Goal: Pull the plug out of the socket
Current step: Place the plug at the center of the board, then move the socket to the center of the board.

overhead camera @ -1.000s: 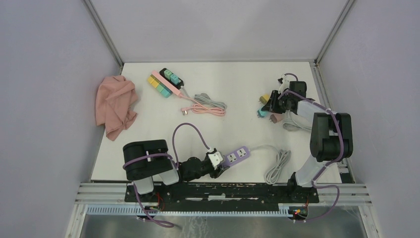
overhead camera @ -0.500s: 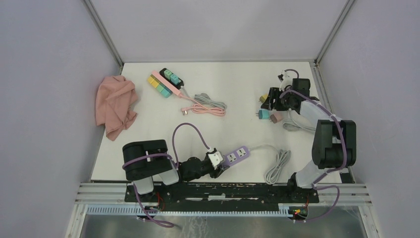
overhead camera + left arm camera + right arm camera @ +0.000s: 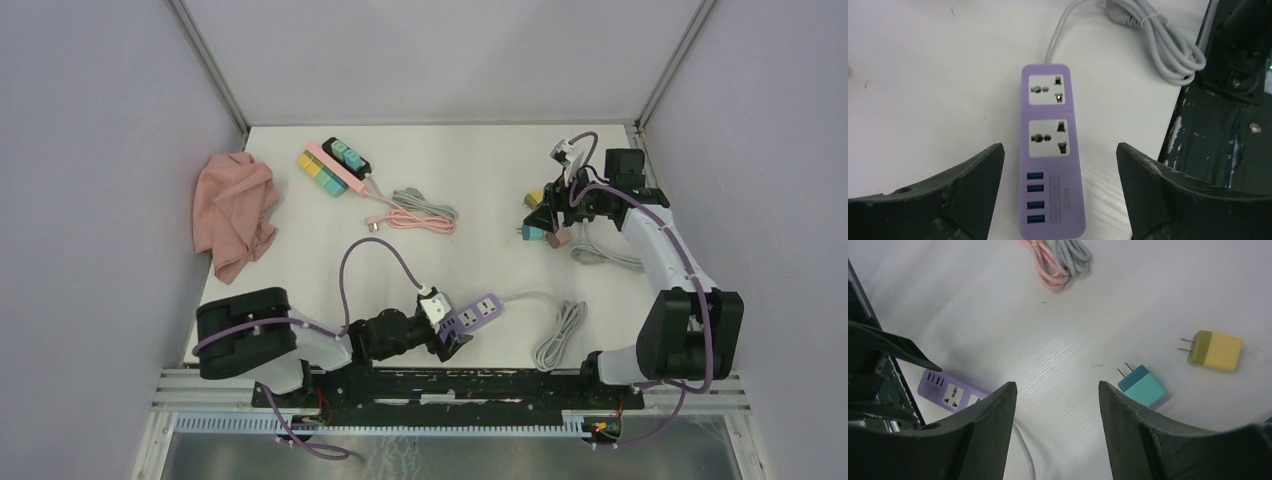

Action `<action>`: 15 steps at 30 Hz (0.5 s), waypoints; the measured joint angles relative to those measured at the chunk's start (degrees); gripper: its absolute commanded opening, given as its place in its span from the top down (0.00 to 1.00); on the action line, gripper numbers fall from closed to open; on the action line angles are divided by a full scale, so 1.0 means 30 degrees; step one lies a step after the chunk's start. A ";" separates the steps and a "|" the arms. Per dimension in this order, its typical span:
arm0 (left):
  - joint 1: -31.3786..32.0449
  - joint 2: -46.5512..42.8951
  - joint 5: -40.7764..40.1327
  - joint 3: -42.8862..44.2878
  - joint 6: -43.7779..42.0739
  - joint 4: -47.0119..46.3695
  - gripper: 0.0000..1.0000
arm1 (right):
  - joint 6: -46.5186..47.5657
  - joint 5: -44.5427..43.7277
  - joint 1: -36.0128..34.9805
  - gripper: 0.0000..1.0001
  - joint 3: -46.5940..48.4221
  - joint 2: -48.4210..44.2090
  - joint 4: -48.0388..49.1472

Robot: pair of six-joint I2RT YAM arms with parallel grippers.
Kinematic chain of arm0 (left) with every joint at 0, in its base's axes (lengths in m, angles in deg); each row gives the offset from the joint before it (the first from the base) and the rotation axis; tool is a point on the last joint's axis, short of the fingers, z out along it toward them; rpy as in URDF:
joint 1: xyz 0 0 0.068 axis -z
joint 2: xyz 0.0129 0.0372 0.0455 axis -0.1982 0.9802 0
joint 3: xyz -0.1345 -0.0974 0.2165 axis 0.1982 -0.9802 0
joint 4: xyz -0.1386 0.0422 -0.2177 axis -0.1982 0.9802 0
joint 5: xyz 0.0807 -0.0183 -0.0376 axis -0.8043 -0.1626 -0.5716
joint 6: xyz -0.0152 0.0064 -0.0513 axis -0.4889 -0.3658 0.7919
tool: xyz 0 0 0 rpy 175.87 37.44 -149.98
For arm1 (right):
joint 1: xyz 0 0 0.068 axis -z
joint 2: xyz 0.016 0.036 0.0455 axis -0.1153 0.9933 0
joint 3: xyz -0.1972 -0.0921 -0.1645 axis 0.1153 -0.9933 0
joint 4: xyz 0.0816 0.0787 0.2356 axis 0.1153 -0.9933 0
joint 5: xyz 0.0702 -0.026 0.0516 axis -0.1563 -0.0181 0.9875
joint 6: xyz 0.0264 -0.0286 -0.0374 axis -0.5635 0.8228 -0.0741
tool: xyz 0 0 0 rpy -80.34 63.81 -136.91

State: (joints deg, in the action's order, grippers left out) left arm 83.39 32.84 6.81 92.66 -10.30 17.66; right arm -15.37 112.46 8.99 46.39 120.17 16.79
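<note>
The purple socket strip [image 3: 472, 312] [image 3: 1051, 155] lies near the table's front edge, and both of its sockets are empty. My left gripper [image 3: 447, 335] [image 3: 1059, 150] is open, with a finger on each side of the strip's USB end, apart from it. A teal plug [image 3: 533, 233] [image 3: 1146, 386] lies loose on the table at the right, prongs bare. My right gripper [image 3: 548, 213] [image 3: 1057, 385] hovers open over the bare table beside it, holding nothing. The purple strip [image 3: 950, 392] also shows in the right wrist view.
A yellow plug [image 3: 536, 197] [image 3: 1218, 351] and a pinkish plug [image 3: 557, 240] lie by the teal one. The strip's grey cable [image 3: 562, 335] [image 3: 1158, 42] coils to the right. A pink cloth [image 3: 235, 212], a second strip with coloured plugs [image 3: 333, 167] and coiled cables [image 3: 420, 212] lie at the back left.
My right gripper opened, let go of the teal plug and drew back from it. My left gripper opened wide off the purple strip, and its arm swung a little.
</note>
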 measured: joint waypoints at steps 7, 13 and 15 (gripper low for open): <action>0.0000 -0.4867 0.0015 0.0372 0.0765 0.3249 0.01 | 0.5530 0.2361 -0.0707 0.00 -0.1027 -0.3082 -0.2098; -0.0102 -1.0010 -0.0379 -0.0226 0.1668 0.4918 0.01 | 1.3238 0.5391 -0.1858 0.00 -0.0364 -0.3300 -0.7730; -0.0313 -1.1832 -0.0612 -0.0313 0.2011 0.5756 0.01 | 1.6597 0.5501 -0.2557 0.00 0.0350 -0.1829 -1.0666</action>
State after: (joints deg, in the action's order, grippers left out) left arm 82.45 -2.66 4.97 91.72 -4.27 34.93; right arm 34.42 128.96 1.32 47.44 114.69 -15.21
